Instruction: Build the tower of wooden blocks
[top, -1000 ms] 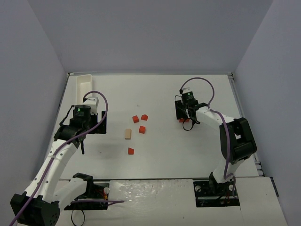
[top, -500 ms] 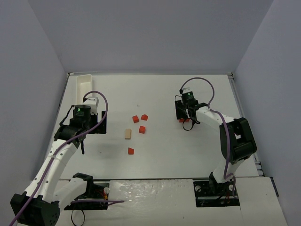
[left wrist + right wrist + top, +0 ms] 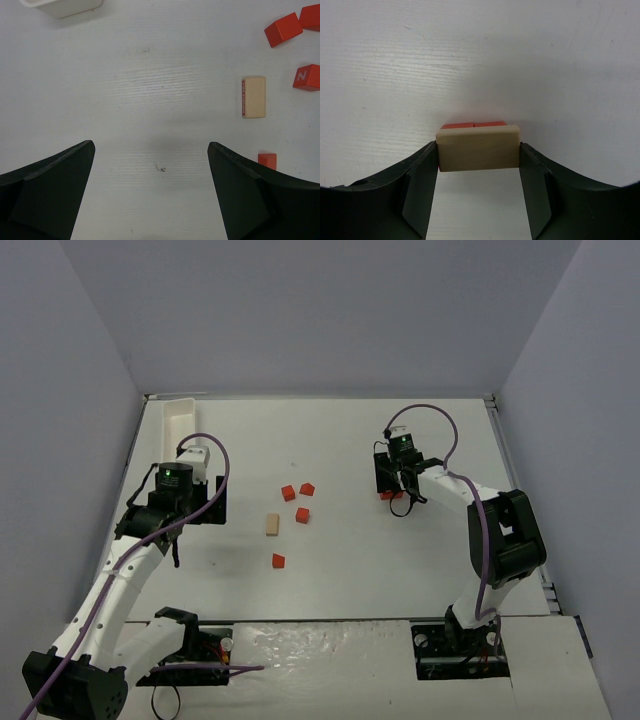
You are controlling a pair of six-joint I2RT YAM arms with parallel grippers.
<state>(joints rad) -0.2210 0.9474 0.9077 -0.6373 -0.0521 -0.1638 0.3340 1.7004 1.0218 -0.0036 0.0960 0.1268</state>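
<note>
While tight on block [image 3: 478,146], right gripper [image 3: 479,156]

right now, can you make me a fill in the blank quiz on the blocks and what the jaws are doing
The right gripper has its jaws shut on a tan block, and the pair of cubes beneath it is coloured ___.
The left gripper has its jaws ___, with nothing between them.
The loose red cubes lying on the table between the arms number ___.
The white tray sits in the far ___ corner.
Missing words: red; open; four; left.
</note>
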